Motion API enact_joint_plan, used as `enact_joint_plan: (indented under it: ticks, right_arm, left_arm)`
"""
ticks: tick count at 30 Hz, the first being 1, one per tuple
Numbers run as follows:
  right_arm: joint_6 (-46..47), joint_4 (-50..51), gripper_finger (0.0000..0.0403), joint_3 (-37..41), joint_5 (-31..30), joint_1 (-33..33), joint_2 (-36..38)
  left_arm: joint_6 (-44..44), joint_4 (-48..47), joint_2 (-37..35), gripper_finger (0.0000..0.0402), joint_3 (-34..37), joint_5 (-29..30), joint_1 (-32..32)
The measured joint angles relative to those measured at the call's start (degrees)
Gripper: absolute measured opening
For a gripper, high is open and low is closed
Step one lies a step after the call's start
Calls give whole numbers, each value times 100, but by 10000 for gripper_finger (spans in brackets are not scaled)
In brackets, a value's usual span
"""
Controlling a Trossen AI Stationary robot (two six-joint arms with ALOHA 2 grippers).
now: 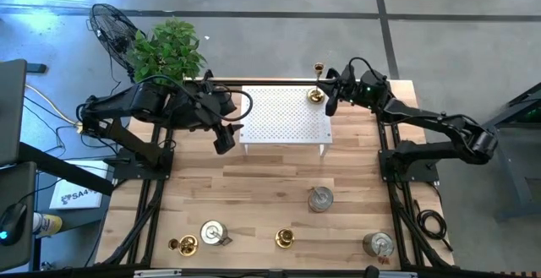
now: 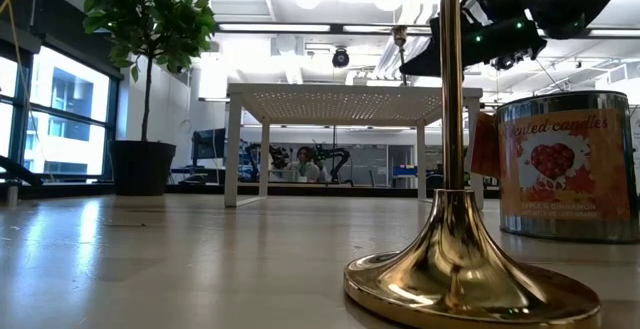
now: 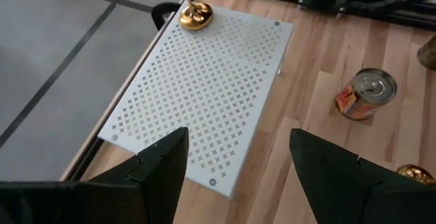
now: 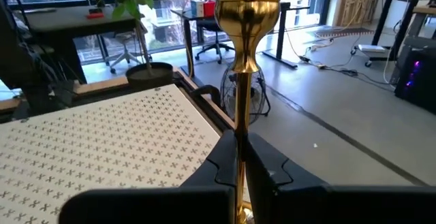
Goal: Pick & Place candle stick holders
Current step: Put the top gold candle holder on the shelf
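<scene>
Placement stage, judged from the layout: right gripper (image 1: 331, 95) clenched on the slim stem of a brass candlestick holder (image 1: 316, 92), keeping it upright with its round base resting on the far right corner of the white perforated stand (image 1: 283, 130). The stem runs up between the fingers, the cup above them. Left gripper (image 1: 225, 136) hovers released over the stand's opposite edge, empty. Five other holders, two brass (image 1: 285, 239) and three candle tins (image 1: 320, 198), stand on the wooden table (image 1: 245, 193) nearer the front, well apart from both grippers.
</scene>
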State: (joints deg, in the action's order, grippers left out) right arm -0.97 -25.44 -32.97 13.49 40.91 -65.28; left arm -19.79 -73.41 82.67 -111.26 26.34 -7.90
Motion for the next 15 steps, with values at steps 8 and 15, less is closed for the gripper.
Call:
enact_joint_plan:
  ticks: [8,15]
  right_arm:
    - [-58,1,4,-8,90,5,-134]
    - [-52,-143,2,-22,193,7,-315]
  left_arm:
    - [-17,2,0,250,0,-60,0]
    - [-20,4,0,250,0,-69,0]
